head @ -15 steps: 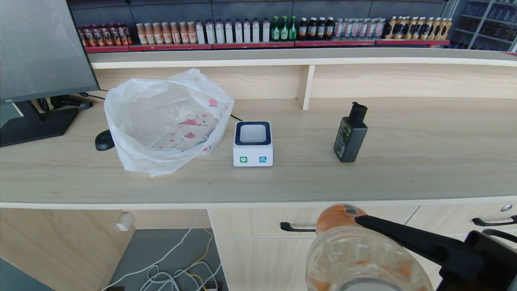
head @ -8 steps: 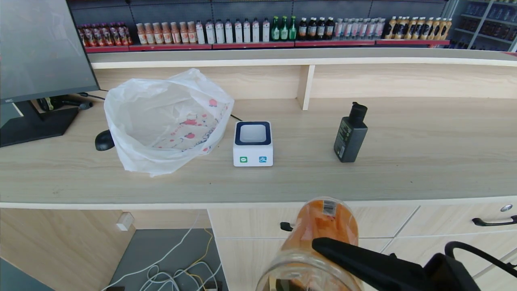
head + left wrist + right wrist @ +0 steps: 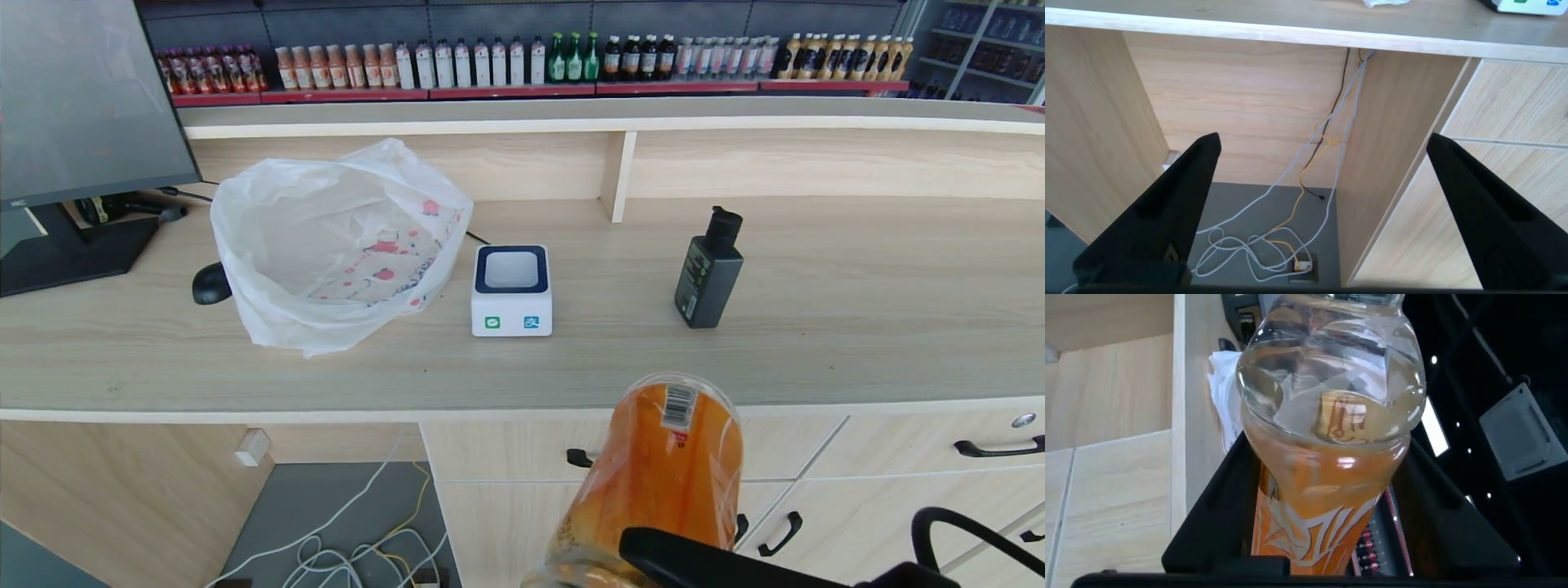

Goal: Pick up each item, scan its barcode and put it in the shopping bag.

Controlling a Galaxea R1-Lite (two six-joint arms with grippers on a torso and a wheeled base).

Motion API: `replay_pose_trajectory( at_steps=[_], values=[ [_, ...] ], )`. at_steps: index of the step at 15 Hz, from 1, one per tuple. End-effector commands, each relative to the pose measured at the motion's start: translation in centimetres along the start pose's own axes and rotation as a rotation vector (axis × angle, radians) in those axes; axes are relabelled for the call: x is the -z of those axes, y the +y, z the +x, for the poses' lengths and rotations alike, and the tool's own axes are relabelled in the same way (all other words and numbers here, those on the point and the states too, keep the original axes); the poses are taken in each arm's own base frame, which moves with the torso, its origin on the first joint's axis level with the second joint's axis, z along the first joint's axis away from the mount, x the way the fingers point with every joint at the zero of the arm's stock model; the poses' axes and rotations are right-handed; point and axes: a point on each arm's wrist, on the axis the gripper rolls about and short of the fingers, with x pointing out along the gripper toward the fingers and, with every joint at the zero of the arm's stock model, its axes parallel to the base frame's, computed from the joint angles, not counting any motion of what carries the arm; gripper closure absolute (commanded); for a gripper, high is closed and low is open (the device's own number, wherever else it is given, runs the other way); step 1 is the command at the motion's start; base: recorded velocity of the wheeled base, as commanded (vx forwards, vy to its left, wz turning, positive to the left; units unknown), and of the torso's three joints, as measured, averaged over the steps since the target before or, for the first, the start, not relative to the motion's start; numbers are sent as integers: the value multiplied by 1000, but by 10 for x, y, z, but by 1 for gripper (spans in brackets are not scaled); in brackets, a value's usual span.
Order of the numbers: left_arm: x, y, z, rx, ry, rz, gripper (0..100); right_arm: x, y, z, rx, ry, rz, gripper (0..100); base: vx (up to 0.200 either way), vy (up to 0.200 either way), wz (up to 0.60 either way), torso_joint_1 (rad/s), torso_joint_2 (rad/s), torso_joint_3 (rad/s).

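An orange drink bottle (image 3: 661, 474) hangs tilted in front of the counter's front edge, its barcode label (image 3: 678, 406) facing up. My right gripper (image 3: 637, 543) is shut on it, one black finger (image 3: 718, 563) lying across its near end. The right wrist view has the bottle (image 3: 1327, 457) clamped in the right gripper (image 3: 1323, 531). A white scanner box (image 3: 511, 290) sits mid-counter, with the open white shopping bag (image 3: 335, 245) to its left. A dark pump bottle (image 3: 709, 269) stands to the scanner's right. My left gripper (image 3: 1323, 212) is open in front of the counter, nothing in it.
A monitor (image 3: 82, 106) and a black mouse (image 3: 211, 284) sit at the counter's left end. A raised ledge with a divider (image 3: 618, 171) backs the counter. Drawer handles (image 3: 996, 447) and loose cables (image 3: 351, 539) lie below the front edge.
The right gripper has swung the orange bottle left and tipped it over, so its barcode now faces up. The gripper has shifted a little at about the same height. Nothing on the counter moved.
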Motion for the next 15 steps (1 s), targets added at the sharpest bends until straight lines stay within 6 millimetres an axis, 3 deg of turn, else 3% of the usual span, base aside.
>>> replay_pose_trajectory(
  at_steps=[1, 15],
  values=[
    [0, 0, 0, 0, 0, 0, 0, 0, 2, -2, -12, -4, -12, 100, 0, 0, 0, 0, 0, 0],
    [0, 0, 0, 0, 0, 0, 0, -4, 1, -6, 19, -22, -243, 100, 0, 0, 0, 0, 0, 0]
  ],
)
